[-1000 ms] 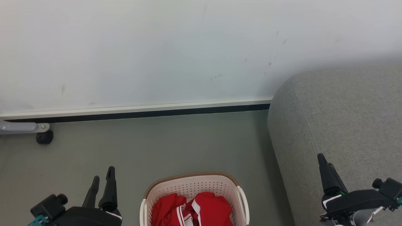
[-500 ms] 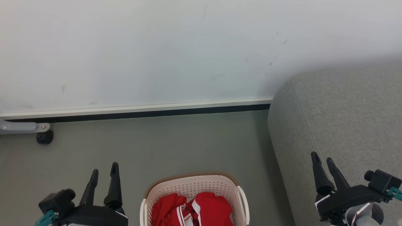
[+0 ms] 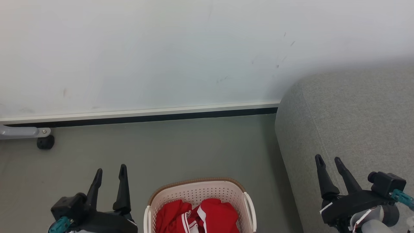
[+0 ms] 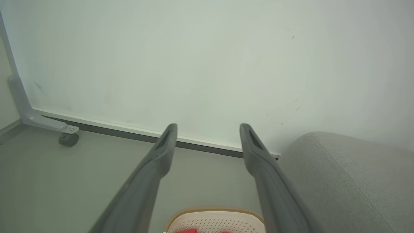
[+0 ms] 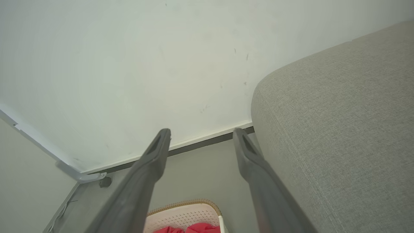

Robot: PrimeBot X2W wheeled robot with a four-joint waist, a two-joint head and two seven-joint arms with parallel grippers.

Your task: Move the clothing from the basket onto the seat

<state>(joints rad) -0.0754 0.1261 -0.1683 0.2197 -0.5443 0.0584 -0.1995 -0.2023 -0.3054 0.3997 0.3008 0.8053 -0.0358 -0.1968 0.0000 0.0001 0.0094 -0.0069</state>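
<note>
Grey floor (image 3: 168, 145): basket (image 3: 194, 193) upright, mouth up; red clothing (image 3: 217, 216) crumpled inside.

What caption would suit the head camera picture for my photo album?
Open left gripper and open right gripper flank the basket of red clothing, grey sofa alongside.

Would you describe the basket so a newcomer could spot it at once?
Start at the grey sofa on the right; on the floor left of it stands the basket. It is cream perforated plastic with a brown rim, holding red clothing.
</note>
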